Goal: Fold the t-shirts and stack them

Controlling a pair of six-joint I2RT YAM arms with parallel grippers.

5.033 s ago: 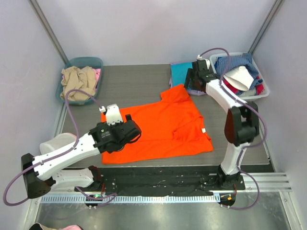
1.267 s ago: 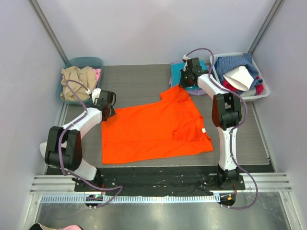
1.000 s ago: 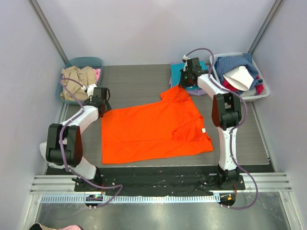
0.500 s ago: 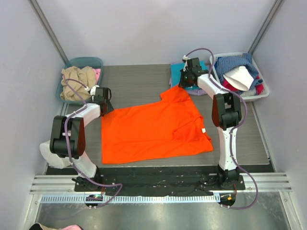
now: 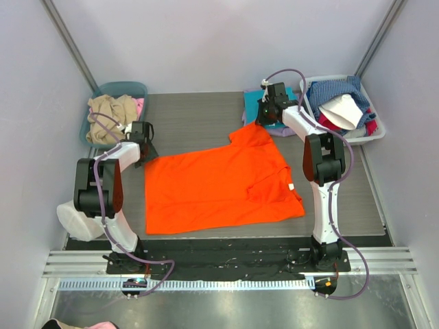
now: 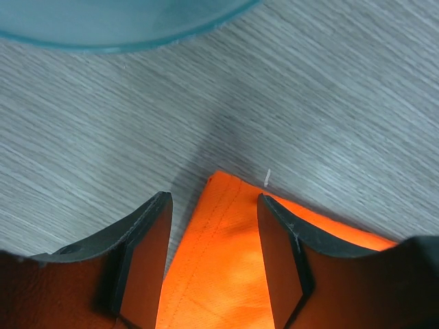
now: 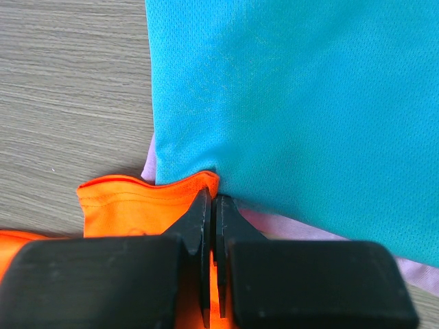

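A bright orange t-shirt (image 5: 219, 181) lies spread flat on the table. My left gripper (image 5: 145, 152) is at the shirt's far left corner. In the left wrist view it (image 6: 212, 202) is open, with its two fingers straddling the orange corner (image 6: 223, 233). My right gripper (image 5: 261, 121) is at the shirt's far right corner, shut on the orange hem (image 7: 147, 195). Its tips (image 7: 212, 200) touch the edge of a folded teal t-shirt (image 7: 288, 103). That teal shirt (image 5: 259, 101) lies on a folded lavender one (image 7: 288, 229).
A teal bin (image 5: 103, 92) holding beige and pink cloth stands at the back left; its rim (image 6: 137, 31) is just beyond my left gripper. A white bin (image 5: 374, 130) of mixed clothes stands at the back right. Grey walls close in three sides.
The left arm has swung from over the shirt's left half to its far left corner, and over the last second it settled astride that corner. The right gripper closed on the orange hem.
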